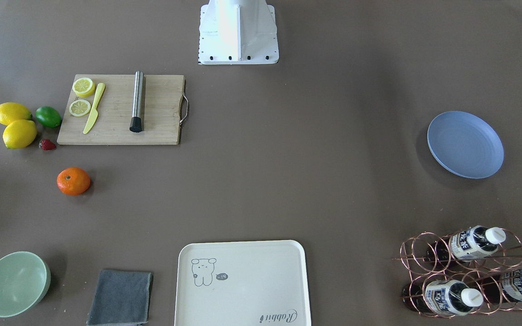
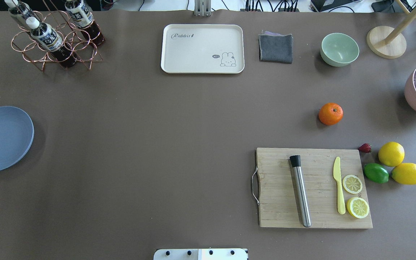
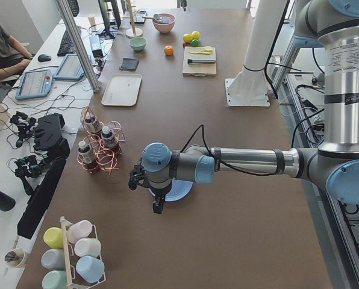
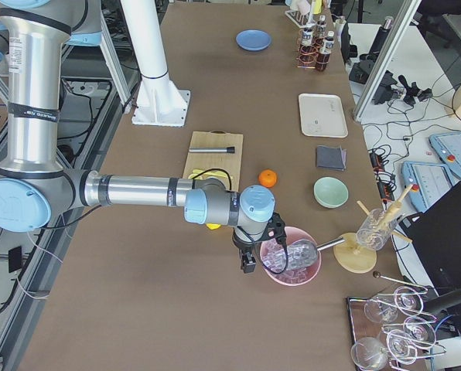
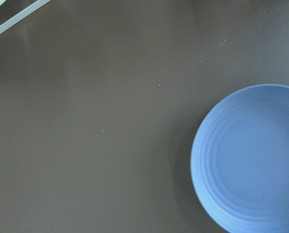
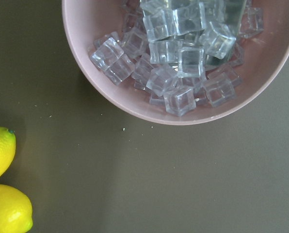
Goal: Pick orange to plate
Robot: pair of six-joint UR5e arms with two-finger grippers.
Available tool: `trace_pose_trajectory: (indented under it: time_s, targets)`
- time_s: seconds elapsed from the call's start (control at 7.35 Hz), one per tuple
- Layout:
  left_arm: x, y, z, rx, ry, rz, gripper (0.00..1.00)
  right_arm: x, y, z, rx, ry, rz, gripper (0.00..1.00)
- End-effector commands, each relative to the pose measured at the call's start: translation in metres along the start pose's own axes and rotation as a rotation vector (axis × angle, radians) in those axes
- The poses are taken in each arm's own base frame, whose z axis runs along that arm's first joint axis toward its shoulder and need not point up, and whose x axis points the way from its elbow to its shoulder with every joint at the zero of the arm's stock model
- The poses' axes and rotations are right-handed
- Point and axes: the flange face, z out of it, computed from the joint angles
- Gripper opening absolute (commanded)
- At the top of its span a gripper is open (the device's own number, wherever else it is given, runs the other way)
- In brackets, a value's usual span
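The orange [image 2: 330, 113] sits alone on the brown table between the cutting board and the green bowl, also seen as the orange [image 1: 74, 181]. Far across the table lies the blue plate [image 2: 2, 139], bare, filling the right of the left wrist view as the plate [image 5: 251, 160]. My left gripper [image 3: 158, 206] hangs just beside the plate [image 3: 181, 191]; whether it is open or shut I cannot tell. My right gripper [image 4: 248, 263] hovers near a pink bowl, a short way from the orange [image 4: 268, 178]; its state I cannot tell. No fingers show in either wrist view.
A wooden cutting board [image 2: 284, 216] carries a steel rod, a yellow knife and lemon slices. Two lemons [image 2: 391, 154], a lime [image 2: 376, 173] and a strawberry lie beside it. A pink bowl of ice cubes [image 6: 183, 58], a green bowl [image 2: 339, 49], a grey cloth, a cream tray [image 2: 202, 48] and a bottle rack [image 2: 54, 36] stand along the far side.
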Motion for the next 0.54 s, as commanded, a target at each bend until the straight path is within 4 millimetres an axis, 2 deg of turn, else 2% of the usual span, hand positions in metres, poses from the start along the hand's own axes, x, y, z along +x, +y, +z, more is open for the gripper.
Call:
trace_pose_trajectory:
  time_s: [0.0,0.14,0.41]
  targets:
    - [0.033,-0.011,0.026,0.016,0.013,-0.090,0.97,-0.011,-0.009,0.003,-0.003,-0.017,-0.019,1.00]
    - [0.038,-0.011,0.038,0.028,0.023,-0.083,0.95,-0.018,-0.014,0.001,0.009,-0.041,-0.031,1.00]
    - [0.005,-0.004,0.071,0.061,0.035,-0.047,0.90,-0.020,-0.020,0.002,0.037,-0.041,-0.069,1.00]
